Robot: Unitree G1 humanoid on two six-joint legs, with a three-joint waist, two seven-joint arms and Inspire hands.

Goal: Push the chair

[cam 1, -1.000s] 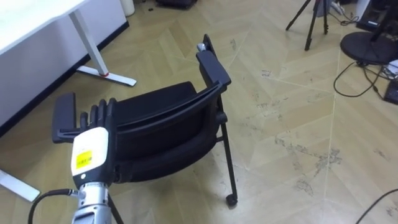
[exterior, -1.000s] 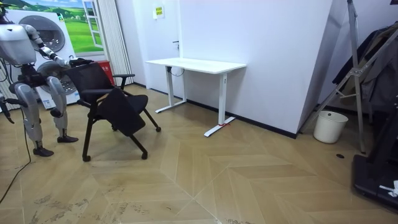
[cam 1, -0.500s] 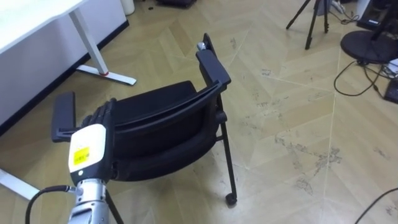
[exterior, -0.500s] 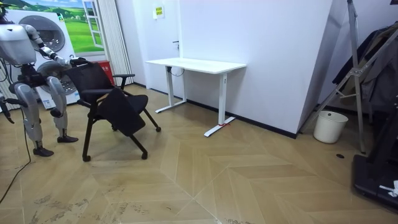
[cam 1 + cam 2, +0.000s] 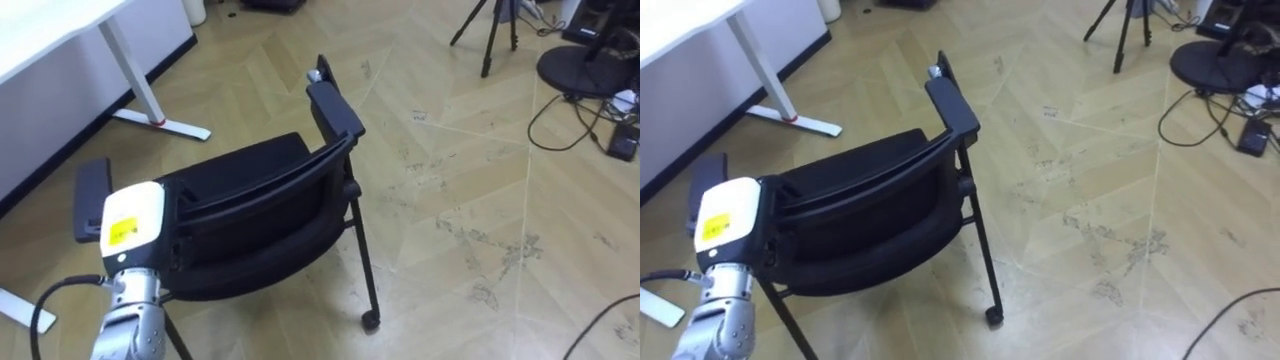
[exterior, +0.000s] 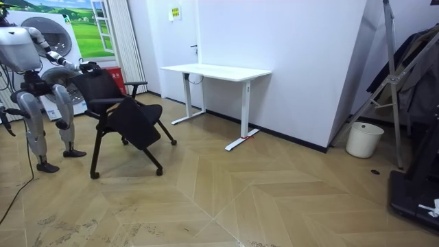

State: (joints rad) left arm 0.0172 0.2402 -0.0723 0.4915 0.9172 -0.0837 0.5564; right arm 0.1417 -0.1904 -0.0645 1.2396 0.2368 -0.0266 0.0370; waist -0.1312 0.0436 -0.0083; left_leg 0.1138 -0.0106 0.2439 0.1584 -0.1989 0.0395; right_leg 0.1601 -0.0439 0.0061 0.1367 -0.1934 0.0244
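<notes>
Not much has changed in the last second. My whole head view has slid a tiny bit, so I think the camera moved, not the things. In the room view the chair (image 5: 250, 200) sits in almost the same spot on the wood floor (image 5: 450, 180). I can't see any real roll. So I think the push has only just begun, and nearly all of the way is still to go.

The chair is right in front of me, at 12 o'clock. Its back is the part closest to me, and its seat points away. The white desk (image 5: 40, 30) is at about 10 o'clock from the chair, and a dark tripod (image 5: 490, 30) is far off at 1 o'clock.

My left hand (image 5: 130, 225) is at 8 o'clock in my view. It sits on the top edge of the chair back, next to the near armrest (image 5: 92, 197). The arm comes up from below, and I see mostly the back of the hand. A second ago I could see its fingers lying over the edge. Now they are curling round it.

I'd lean in slowly. With one hand near one end, the chair may turn on its little wheel (image 5: 370, 321) and not go straight.
</notes>
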